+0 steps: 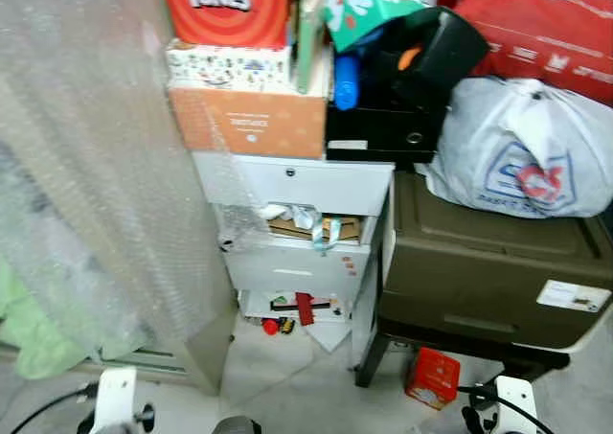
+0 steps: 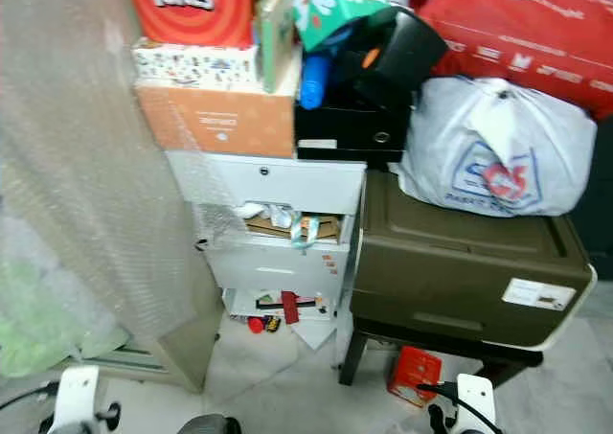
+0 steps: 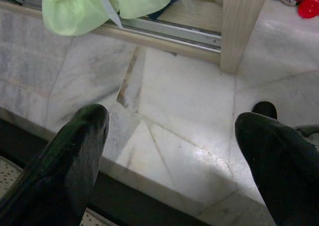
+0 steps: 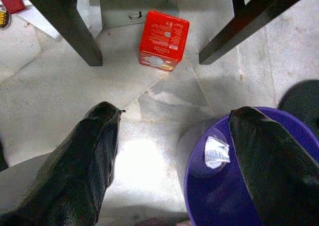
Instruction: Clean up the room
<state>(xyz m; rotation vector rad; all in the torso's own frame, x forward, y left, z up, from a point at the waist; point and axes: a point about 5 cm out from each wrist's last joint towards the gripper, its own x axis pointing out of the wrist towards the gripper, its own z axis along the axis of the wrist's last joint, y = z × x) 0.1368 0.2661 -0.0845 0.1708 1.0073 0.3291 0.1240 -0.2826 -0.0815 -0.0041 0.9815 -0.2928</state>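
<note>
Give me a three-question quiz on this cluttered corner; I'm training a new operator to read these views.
1. True or false: the red box lies on the floor near black furniture legs.
2. What sits on the olive storage bin? A) white plastic bag B) purple bucket
3. What colour is the bucket beside the right gripper?

Key: 1 true; 2 A, the white plastic bag; 3 purple.

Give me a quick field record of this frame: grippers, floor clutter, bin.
left gripper: open, above bare marble floor
right gripper: open, over purple bin
bin contents: one crumpled wrapper
red box: on floor between black stand legs
drawer unit: middle drawer open, stuffed
olive crate: on black stand, white bag on top
</note>
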